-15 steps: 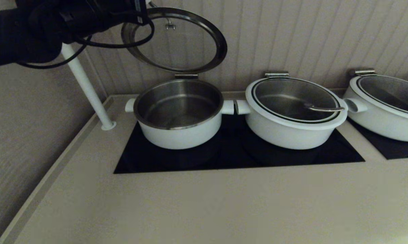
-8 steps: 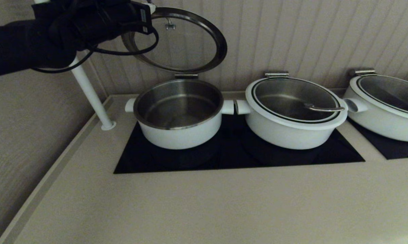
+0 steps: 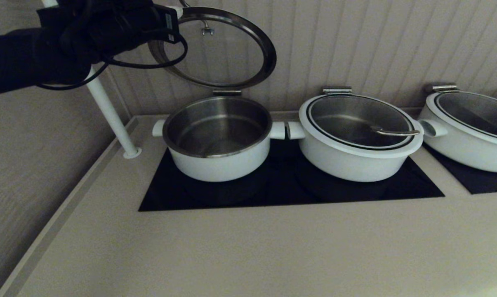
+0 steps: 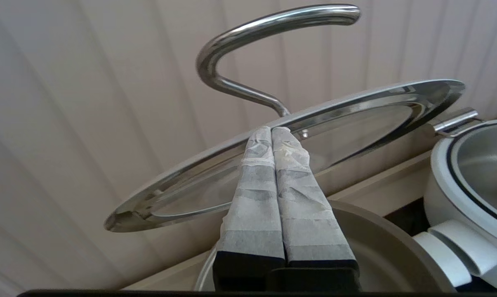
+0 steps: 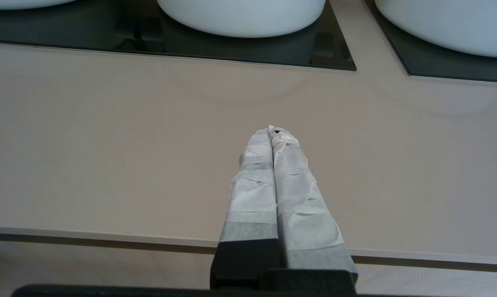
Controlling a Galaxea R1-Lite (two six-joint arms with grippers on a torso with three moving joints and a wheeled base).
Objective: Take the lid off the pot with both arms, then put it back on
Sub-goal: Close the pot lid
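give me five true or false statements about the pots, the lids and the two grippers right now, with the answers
1. The lid stands raised above the pot, joined to it by a hinge at the back. True.
2. The pot holds soup. False: its steel interior is bare.
3. The left gripper grasps the lid's wire handle. False: its fingers are shut together and their tips meet the lid's rim from beneath, the handle is free.
4. The right gripper is shut, over the bare counter in front of the cooktop, holding nothing. True.
5. The middle pot is uncovered. False: its lid lies closed on it.
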